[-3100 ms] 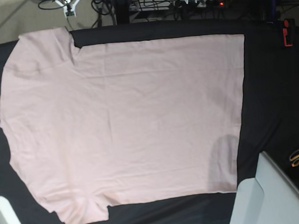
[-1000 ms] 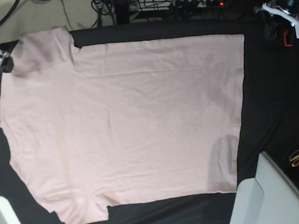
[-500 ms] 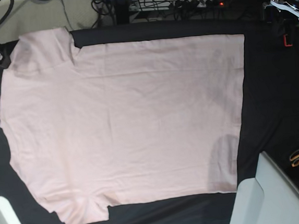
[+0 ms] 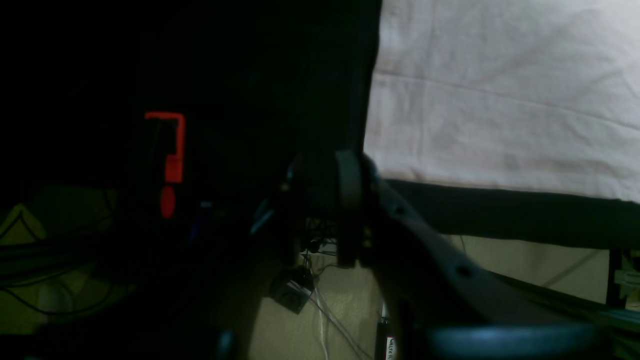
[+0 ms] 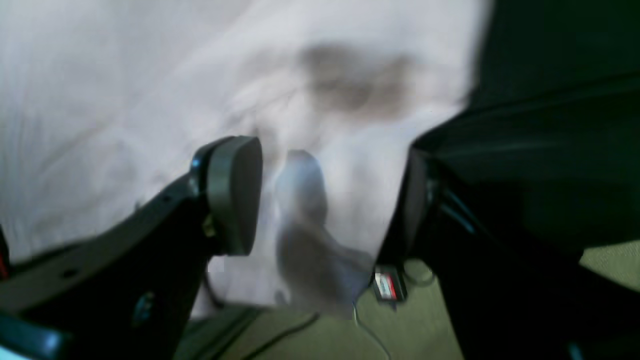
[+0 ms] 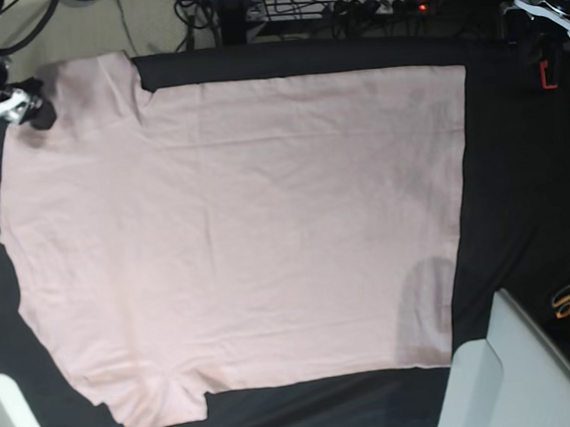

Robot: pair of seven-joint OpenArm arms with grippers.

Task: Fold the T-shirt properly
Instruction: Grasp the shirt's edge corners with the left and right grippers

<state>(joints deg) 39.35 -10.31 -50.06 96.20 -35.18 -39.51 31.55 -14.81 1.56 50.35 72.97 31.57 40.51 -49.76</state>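
Note:
The pale pink T-shirt (image 6: 237, 238) lies spread flat on the black table covering (image 6: 522, 183), sleeves at the far left and near left, hem to the right. My right gripper (image 6: 38, 103) is open at the far-left sleeve. In the right wrist view the gripper (image 5: 325, 200) straddles the sleeve (image 5: 350, 165) near its edge, and I cannot tell whether it touches the cloth. My left gripper (image 6: 532, 14) hangs off the table's far right corner, apart from the shirt. In the dark left wrist view the gripper (image 4: 335, 200) is slightly open and empty, with the shirt's hem corner (image 4: 450, 140) beyond it.
A red clamp (image 6: 549, 75) sits on the table's far right edge and also shows in the left wrist view (image 4: 170, 145). Orange-handled scissors (image 6: 569, 298) lie at the near right. A grey-white box (image 6: 509, 374) stands at the near right corner. Cables lie behind the table.
My right gripper has moved in from the table's left edge onto the far-left sleeve. The left arm has moved to the far right corner. The shirt has not moved.

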